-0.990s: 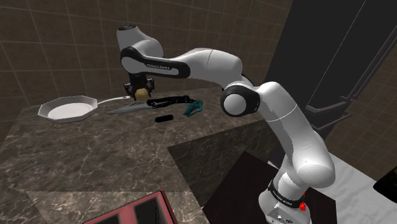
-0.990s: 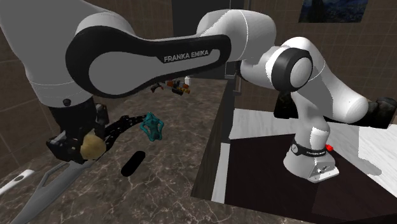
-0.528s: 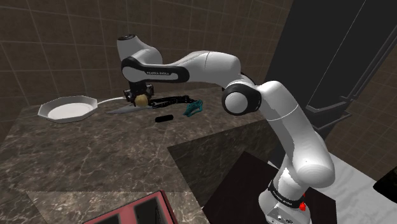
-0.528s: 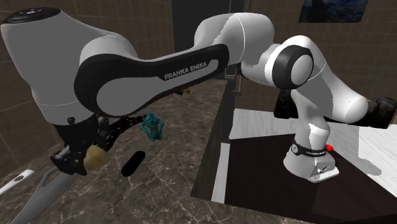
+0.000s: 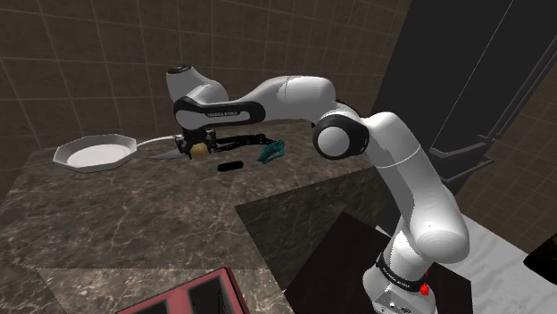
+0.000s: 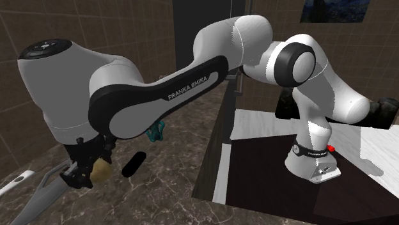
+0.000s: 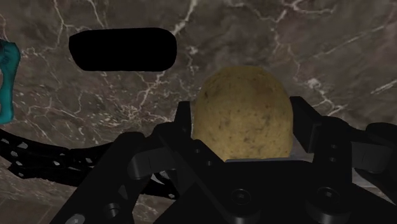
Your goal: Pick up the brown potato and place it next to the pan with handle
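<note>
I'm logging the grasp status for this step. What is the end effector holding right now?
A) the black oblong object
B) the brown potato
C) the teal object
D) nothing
B: in the wrist view the brown potato sits clasped in the end effector, while the black oblong object lies apart from it on the counter.

Pincer and potato lower, nearer counter.

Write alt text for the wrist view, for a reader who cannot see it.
The black gripper clasps a speckled tan potato between its two fingers over a dark marbled countertop. Beyond the potato lie a black capsule-shaped object and the edge of a teal object.
</note>
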Tool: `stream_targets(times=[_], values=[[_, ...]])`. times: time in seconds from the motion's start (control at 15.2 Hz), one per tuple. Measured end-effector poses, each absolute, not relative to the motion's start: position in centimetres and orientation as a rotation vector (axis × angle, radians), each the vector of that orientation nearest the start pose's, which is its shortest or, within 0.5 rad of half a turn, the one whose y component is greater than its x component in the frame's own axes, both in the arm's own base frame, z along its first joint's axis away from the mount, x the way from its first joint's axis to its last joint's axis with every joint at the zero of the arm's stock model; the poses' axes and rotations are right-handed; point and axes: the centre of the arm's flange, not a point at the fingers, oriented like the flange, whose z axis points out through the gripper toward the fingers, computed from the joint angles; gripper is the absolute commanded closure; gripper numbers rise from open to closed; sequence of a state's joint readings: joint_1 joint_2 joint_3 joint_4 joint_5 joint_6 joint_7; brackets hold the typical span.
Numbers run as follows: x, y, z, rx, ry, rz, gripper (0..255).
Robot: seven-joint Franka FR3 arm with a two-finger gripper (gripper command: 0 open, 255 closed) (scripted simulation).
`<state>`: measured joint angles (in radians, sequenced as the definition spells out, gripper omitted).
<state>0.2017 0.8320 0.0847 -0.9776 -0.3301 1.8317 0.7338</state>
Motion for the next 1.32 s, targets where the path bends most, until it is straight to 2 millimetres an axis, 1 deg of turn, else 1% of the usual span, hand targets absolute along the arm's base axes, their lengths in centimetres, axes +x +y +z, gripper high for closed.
stream_targets(times=[0.53, 0.92, 0.99, 1.32], values=[[75.6, 17.0, 33.3, -3.282, 0.655, -0.245, 255], [75.6, 17.0, 33.0, -3.281, 0.655, -0.246, 255], [75.6, 17.0, 33.0, -3.281, 0.655, -0.246, 0], [75.6, 17.0, 33.0, -3.281, 0.655, -0.246, 0]])
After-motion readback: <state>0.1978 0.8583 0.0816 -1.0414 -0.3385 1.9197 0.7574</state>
